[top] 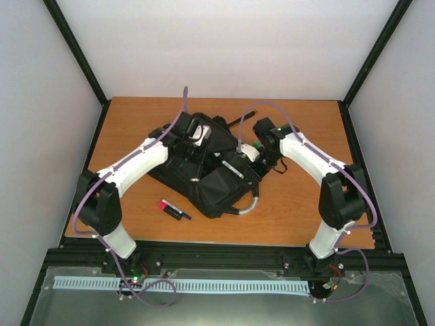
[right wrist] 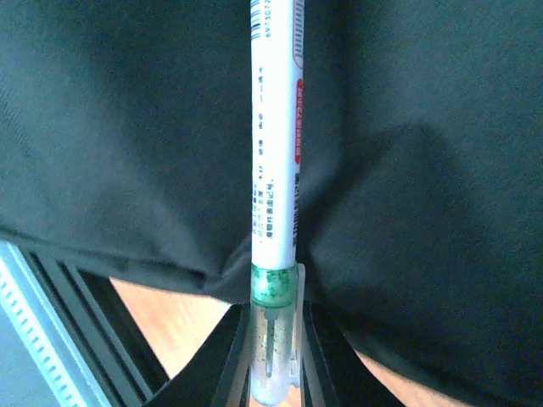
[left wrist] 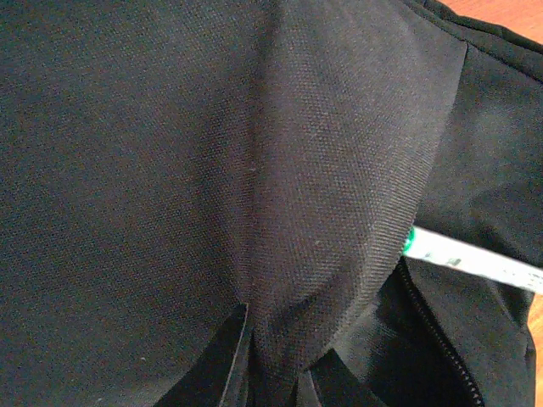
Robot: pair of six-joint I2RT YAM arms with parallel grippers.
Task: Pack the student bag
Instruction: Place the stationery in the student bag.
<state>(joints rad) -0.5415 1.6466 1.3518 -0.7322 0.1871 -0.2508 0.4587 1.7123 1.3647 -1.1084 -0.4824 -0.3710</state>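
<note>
The student bag is a large black backpack lying mid-table, its grey loop handle towards the near edge. My left gripper sits over the bag's far side. In the left wrist view it is shut on a fold of the bag's black fabric, beside an open zip. My right gripper is at the bag's right side. In the right wrist view it is shut on a white pen with a green band and clear cap, pointing at the bag. The pen also shows in the left wrist view.
A red-capped marker and a blue one lie on the wooden table near the bag's front left. A black frame rail and a white slotted strip run along the near edge. Black posts stand at the table's corners.
</note>
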